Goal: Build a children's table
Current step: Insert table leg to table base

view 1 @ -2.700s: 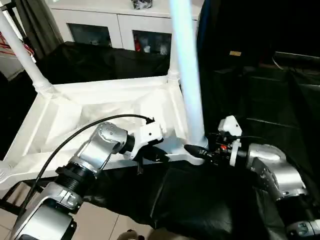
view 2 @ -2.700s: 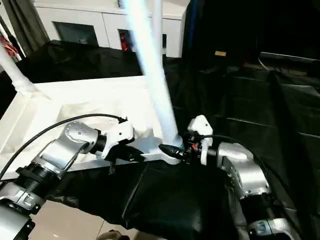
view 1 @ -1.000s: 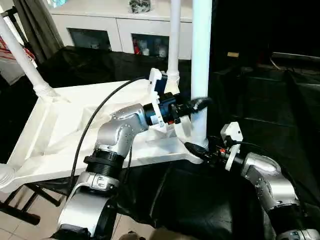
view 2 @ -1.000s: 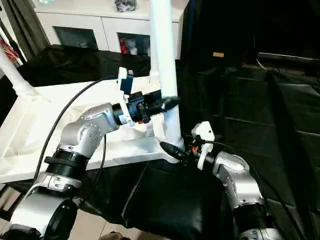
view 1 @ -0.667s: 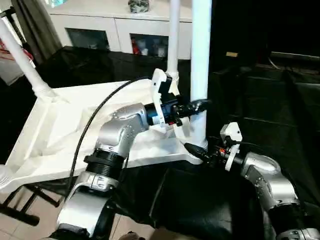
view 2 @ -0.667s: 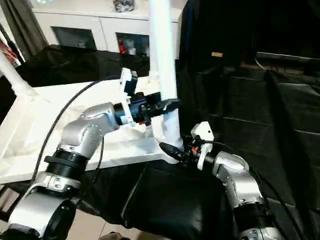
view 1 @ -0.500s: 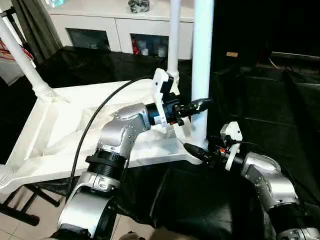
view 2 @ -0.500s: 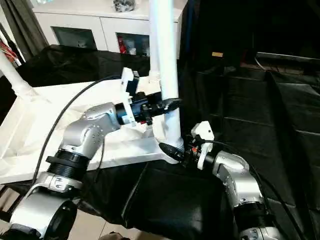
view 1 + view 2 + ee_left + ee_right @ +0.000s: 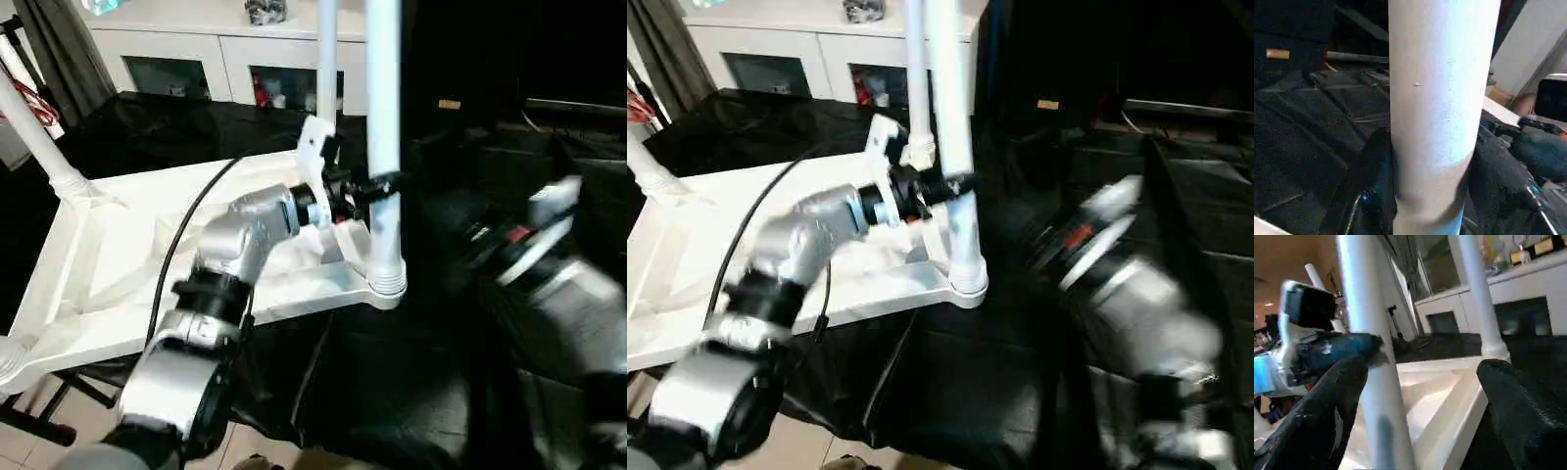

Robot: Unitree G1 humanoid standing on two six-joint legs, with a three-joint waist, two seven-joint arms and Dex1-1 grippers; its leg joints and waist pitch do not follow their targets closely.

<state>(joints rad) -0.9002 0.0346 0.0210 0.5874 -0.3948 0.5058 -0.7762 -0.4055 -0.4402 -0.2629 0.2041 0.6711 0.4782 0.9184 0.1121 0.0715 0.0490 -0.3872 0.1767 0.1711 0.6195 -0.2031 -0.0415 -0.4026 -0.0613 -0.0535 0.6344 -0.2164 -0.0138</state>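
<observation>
The children's table (image 9: pixel 147 255) lies upside down on a black-draped worktop (image 9: pixel 421 392), its ribbed underside facing up. A near-corner leg (image 9: pixel 383 147) stands upright in its socket, and more legs rise from the far corners. The left pincer (image 9: pixel 377 186) is clamped around that near leg partway up, one black finger (image 9: pixel 1376 181) on each side of the tube. The right pincer (image 9: pixel 1425 401) stands wide apart and holds nothing, close beside the same leg. A white cabinet (image 9: pixel 225 59) stands behind.
</observation>
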